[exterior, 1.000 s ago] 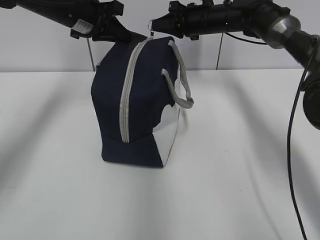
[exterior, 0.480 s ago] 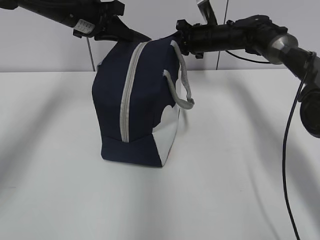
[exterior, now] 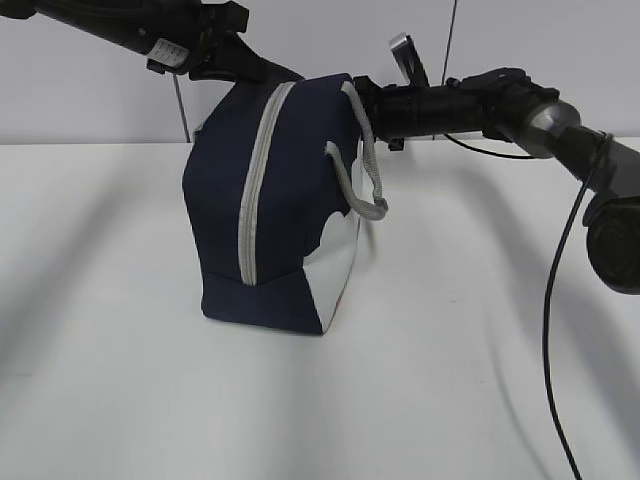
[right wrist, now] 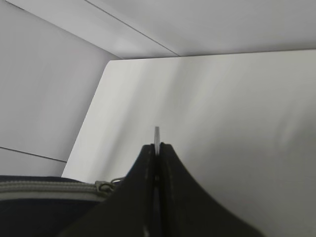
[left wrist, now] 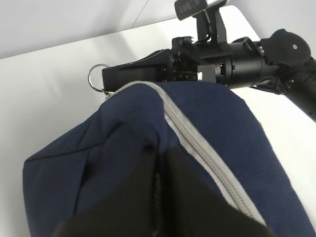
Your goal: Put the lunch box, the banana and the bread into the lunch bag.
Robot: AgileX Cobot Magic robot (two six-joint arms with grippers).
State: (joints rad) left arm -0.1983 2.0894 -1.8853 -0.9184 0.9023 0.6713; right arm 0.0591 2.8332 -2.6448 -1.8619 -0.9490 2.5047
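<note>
1. One small white sticker (exterior: pixel 168 50) with dark print sits on the left arm in the exterior view; the print is too small to read. No other writing shows.
2. The navy blue fabric lunch bag (exterior: pixel 275 205) with a white lower panel stands upright near the middle of the white table (exterior: pixel 450 350), its grey zipper (exterior: pixel 254 185) closed along the facing edge and its grey handle (exterior: pixel 362 165) hanging on the right side.
3. The left gripper (left wrist: pixel 159 153) has its black fingers pressed together on a fold of the bag's navy fabric, just beside the zipper, at the top.
4. The right gripper (right wrist: pixel 157 146) has its fingers closed on the metal ring pull (right wrist: pixel 157 134) at the zipper's end; the left wrist view shows the ring (left wrist: pixel 97 78) at the far top corner of the bag.
5. Since a second ago, the right arm has shifted from the near top corner to behind the bag's far top edge, and the ring pull has left the near corner.
</note>
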